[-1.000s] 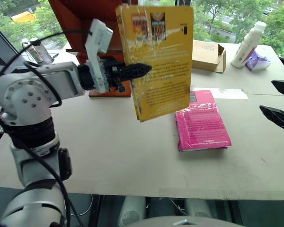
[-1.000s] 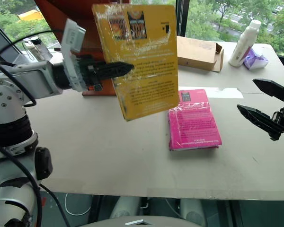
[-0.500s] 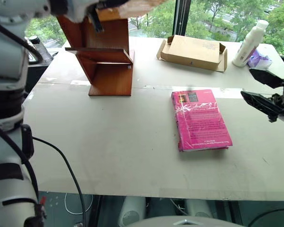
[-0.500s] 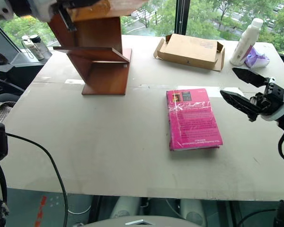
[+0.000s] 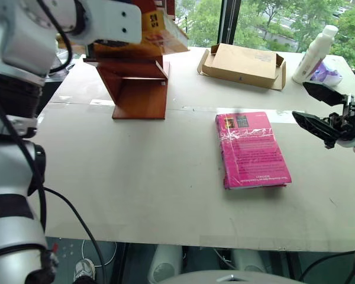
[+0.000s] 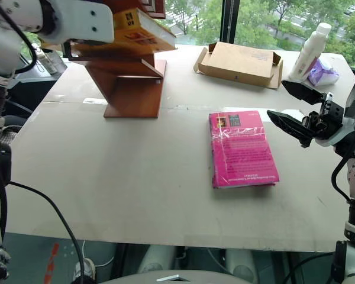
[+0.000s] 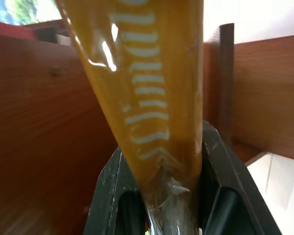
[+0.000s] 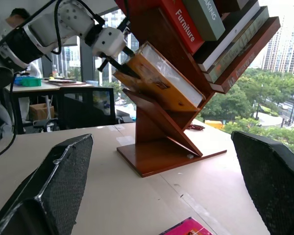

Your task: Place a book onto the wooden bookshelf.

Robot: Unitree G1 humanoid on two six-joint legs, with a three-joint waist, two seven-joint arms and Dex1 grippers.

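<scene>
Legible lettering is appearing in the right wrist view, on two spines among those standing in the wooden bookshelf (image 8: 161,142). The red book (image 8: 183,22) is carrying the white word "Furniture" along its spine. The grey-green book (image 8: 206,17) beside it is showing white capitals ending in "AKING"; the start of that word is lying outside the frame. In the left wrist view, pale lettering is running down the spine of the book (image 7: 152,98), wrapped in glossy film, but the characters are not resolving into readable words. Print on the magenta-pink book (image 5: 251,149) is too small to read.
</scene>
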